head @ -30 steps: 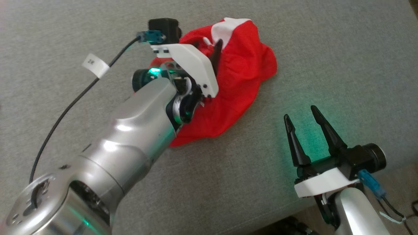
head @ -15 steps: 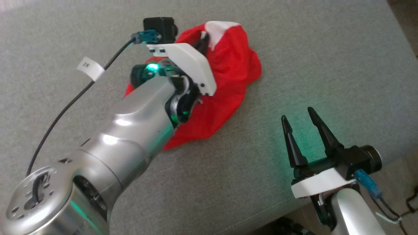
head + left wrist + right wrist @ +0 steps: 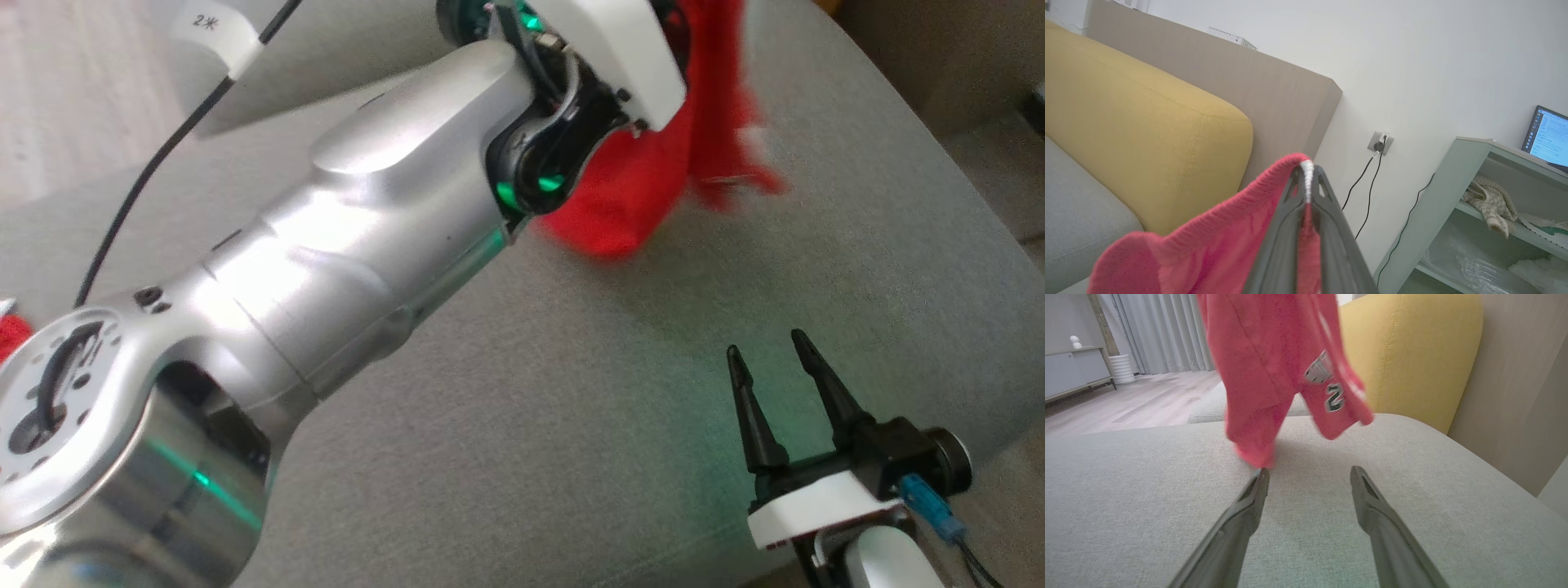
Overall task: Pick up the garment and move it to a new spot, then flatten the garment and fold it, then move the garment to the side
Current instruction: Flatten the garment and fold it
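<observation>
- Our L gripper (image 3: 1306,173) is clamped tight on the garment (image 3: 1274,355), pinching a white-trimmed ribbed edge between the tips.
- The garment is red and hangs below the L gripper, over the grey seat cushion (image 3: 571,425). Its lowest folds sit close to the cushion; we can't tell if they touch.
- Long axis is approx. vertical: pinched edge up, two loose ends pointing down, printed side w/ a "2" facing our R gripper (image 3: 769,345).
- R gripper holds nothing, jaws spread wide, low over the cushion, fingers aimed toward the cloth.
- Key relation: the garment hangs ahead of the R gripper, well apart from it. L arm has it, so we judge L carries it to the new spot, w/ R free to catch a lower end.
</observation>
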